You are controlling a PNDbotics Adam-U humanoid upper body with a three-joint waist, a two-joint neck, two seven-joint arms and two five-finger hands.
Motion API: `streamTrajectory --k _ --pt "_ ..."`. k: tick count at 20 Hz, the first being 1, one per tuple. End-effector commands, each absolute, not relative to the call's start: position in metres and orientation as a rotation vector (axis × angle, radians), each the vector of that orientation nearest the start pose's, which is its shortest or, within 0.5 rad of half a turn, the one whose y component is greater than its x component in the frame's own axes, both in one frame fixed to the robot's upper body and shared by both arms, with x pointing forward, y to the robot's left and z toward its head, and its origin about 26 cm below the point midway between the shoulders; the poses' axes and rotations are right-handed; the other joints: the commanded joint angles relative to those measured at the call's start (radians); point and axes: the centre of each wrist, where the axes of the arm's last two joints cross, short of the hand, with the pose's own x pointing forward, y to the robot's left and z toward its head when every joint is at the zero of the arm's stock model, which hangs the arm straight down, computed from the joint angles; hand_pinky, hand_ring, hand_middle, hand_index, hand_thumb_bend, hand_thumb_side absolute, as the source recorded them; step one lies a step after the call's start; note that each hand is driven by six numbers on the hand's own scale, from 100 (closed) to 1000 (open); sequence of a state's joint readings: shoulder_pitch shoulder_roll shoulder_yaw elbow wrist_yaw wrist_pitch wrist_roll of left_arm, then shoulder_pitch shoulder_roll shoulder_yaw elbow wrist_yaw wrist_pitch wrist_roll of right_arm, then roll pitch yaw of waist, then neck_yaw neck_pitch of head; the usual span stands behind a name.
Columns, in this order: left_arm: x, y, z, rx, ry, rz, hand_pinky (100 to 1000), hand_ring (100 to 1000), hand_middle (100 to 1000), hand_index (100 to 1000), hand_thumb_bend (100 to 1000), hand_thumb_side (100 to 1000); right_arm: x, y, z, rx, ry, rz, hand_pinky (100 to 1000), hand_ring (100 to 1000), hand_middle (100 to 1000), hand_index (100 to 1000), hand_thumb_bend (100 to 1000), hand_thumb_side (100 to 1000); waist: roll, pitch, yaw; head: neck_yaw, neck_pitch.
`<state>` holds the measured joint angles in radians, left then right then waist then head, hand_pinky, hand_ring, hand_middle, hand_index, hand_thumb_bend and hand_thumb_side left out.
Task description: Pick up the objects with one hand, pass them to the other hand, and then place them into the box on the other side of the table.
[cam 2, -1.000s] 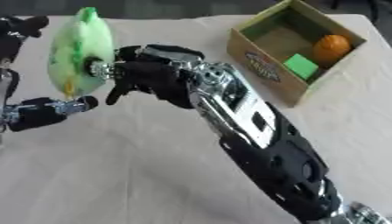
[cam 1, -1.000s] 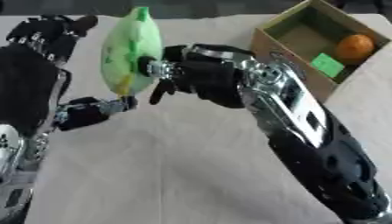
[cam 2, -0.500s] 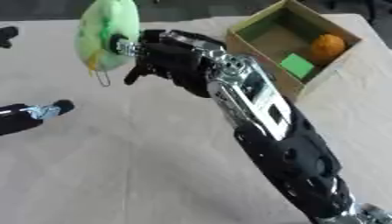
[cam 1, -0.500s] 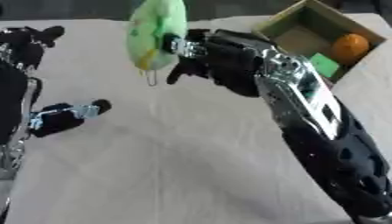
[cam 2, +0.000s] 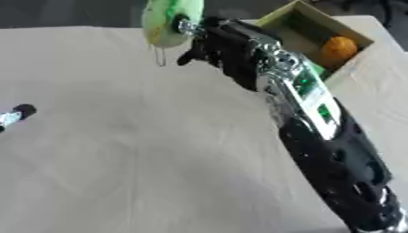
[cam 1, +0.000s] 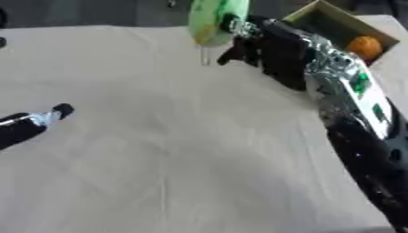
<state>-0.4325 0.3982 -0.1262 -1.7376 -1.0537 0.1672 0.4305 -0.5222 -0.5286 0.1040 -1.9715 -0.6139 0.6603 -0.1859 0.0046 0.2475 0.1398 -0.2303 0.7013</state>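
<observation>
From the left edge my left hand [cam 1: 36, 122] reaches in over the pale cloth-covered desk [cam 1: 159, 159], its fingers too hidden to judge, while my right hand [cam 2: 211, 43] pinches the round light-green soft object [cam 2: 169, 20] aloft beside the open cardboard box [cam 2: 307, 27] holding an orange ball [cam 2: 338, 47].

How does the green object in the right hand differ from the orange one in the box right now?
The green object is held aloft by the right hand, outside the box; the orange object rests inside it. The green one looks larger and flatter, the orange one small and round. Only the orange one is near the table's far right.
</observation>
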Motion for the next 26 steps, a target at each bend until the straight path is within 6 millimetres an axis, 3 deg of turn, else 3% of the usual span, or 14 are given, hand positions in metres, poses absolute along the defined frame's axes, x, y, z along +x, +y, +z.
streamTrajectory --k 1,10,18,26 --pt "0.345 0.264 0.192 -2.206 2.761 0.698 633 617 484 764 1000 354 0.314 -0.276 0.280 0.036 -1.718 0.212 1000 589 287 586 100 402 -0.002 -0.022 -0.001 0.004 -0.009" --pt "0.338 0.276 0.198 -2.260 2.764 0.512 632 612 479 753 1000 363 0.326 -0.355 0.280 -0.249 -1.662 -0.028 1000 591 291 588 100 324 -0.011 -0.009 0.005 -0.030 -0.030" --pt "0.339 0.276 0.201 -2.264 2.752 0.489 633 613 481 754 1000 369 0.336 -0.393 0.279 -0.401 -1.599 -0.073 1000 594 306 602 100 236 -0.013 -0.006 0.017 -0.043 -0.036" --pt "0.339 0.273 0.203 -2.254 2.752 0.479 634 615 483 756 1000 371 0.348 -0.416 0.269 -0.626 -1.519 0.029 1000 689 458 742 100 210 -0.014 -0.005 0.032 -0.047 -0.038"
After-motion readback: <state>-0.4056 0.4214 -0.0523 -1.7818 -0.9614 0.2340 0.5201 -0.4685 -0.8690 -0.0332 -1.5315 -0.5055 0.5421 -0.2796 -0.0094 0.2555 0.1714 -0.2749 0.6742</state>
